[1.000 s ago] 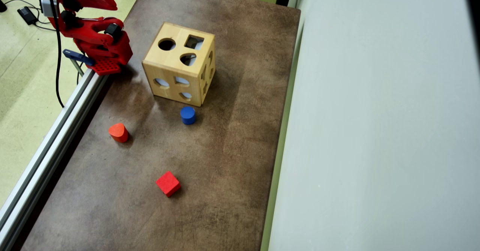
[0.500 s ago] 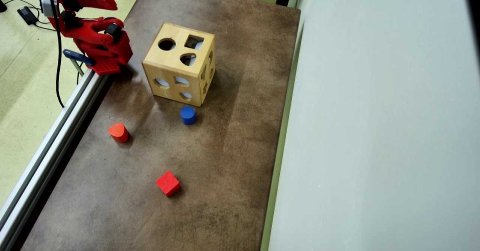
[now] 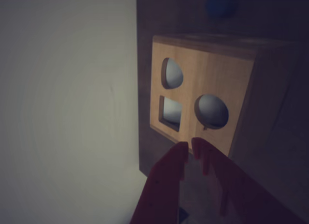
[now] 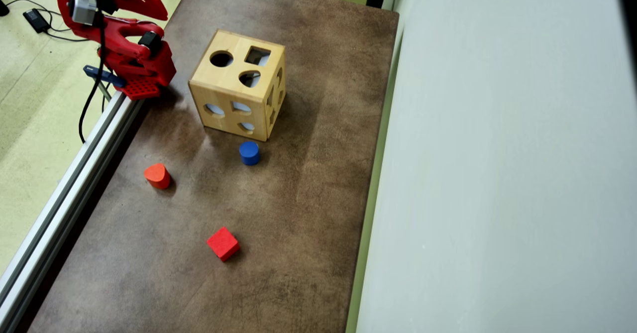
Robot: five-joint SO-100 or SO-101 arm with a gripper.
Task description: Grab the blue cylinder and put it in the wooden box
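The blue cylinder point(image 4: 249, 153) stands upright on the brown table, just in front of the wooden box point(image 4: 228, 82). In the wrist view it is a blurred blue spot point(image 3: 219, 4) beyond the box point(image 3: 217, 74). The box shows round, square and rounded cutouts on its top. My red gripper point(image 4: 163, 14) hovers at the table's far left corner, left of the box and well away from the cylinder. In the wrist view my gripper point(image 3: 189, 146) is shut, tips nearly touching, with nothing held.
An orange-red rounded block point(image 4: 157, 175) and a red cube point(image 4: 223, 243) lie on the table nearer the front. An aluminium rail point(image 4: 74, 173) runs along the left edge; a pale panel point(image 4: 497, 173) borders the right. The arm's base point(image 4: 142, 69) sits beside the box.
The arm's upper part and gripper have shifted slightly to the right, toward the box. The blocks and the box have not moved.
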